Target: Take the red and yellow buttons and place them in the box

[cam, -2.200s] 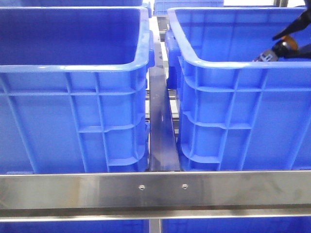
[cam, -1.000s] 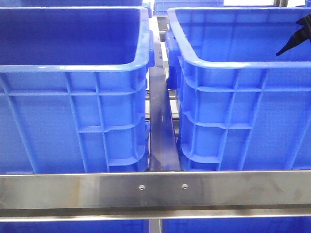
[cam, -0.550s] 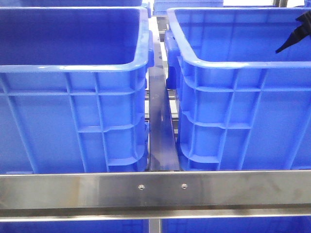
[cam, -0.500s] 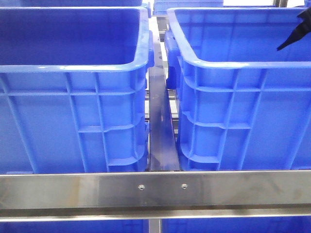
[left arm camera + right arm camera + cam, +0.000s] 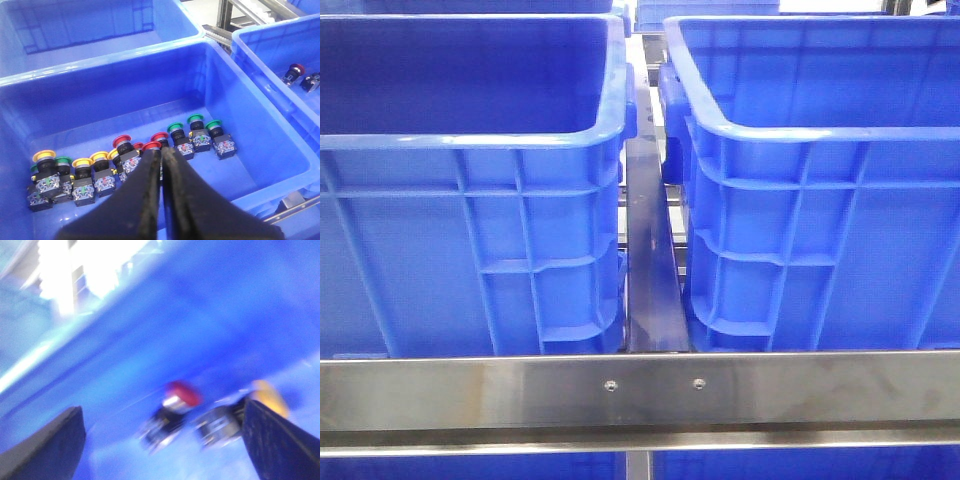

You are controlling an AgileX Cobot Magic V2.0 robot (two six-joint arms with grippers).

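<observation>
Left gripper [image 5: 162, 159]: fingers pressed together with nothing between them, seen at lower centre of the left wrist view, poised over a blue bin [image 5: 260, 125]. Tips sit just above a red button [image 5: 151, 146] in a row of buttons along the bin floor. Row contents, left to right: yellow button [image 5: 43, 156], green button [image 5: 62, 161], two more yellow, several red at centre, three green [image 5: 194, 120] at the right end.

Right gripper [image 5: 165, 435]: fingers spread wide at the lower corners of the right wrist view, holding nothing; picture blurred. Between and beyond the tips, on a blue floor, lie a red-capped button [image 5: 182, 392] and a yellow-capped button [image 5: 267, 397], side by side.

Neighbouring bin [image 5: 280, 45], upper right of left wrist view: holds another red button [image 5: 295, 70].

Front view: left crate [image 5: 470, 140] and right crate [image 5: 800, 130] stand side by side behind a steel rail [image 5: 640, 390]; neither gripper visible there.
</observation>
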